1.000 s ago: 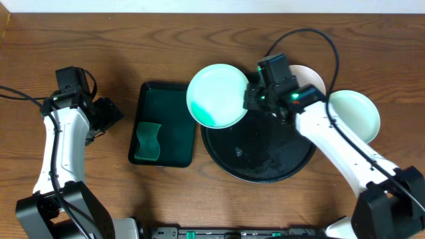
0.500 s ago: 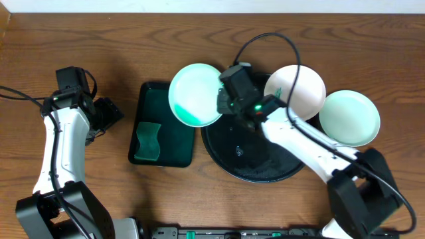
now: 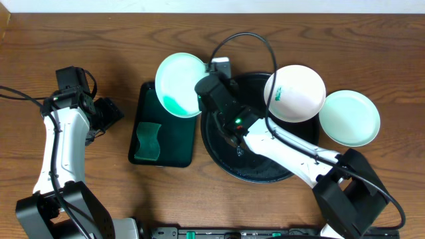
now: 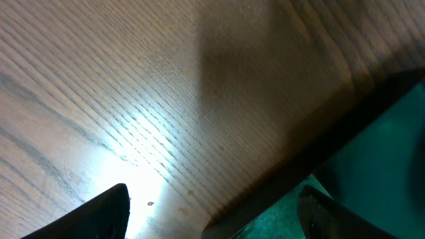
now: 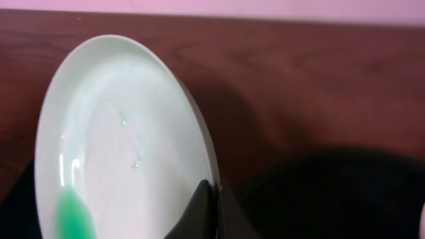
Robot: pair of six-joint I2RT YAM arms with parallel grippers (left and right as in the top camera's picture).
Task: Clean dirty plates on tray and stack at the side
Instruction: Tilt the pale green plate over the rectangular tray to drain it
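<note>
My right gripper is shut on the rim of a pale mint-green plate, holding it tilted above the top right corner of the rectangular tray. A green smear shows at the plate's lower left, and my right gripper pinches its right rim. The round black tray lies under the right arm. A white plate rests on the tray's upper right rim. Another mint plate lies on the table to the right. My left gripper hangs open over the wood beside the rectangular tray's edge.
A dark rectangular tray holds a green sponge at its lower left. The right arm's black cable loops over the back of the table. The left arm stretches along the left side.
The right arm has swung left with the mint plate, from above the round tray's top left to above the rectangular tray. This uncovered the white plate. The left arm stayed still.
</note>
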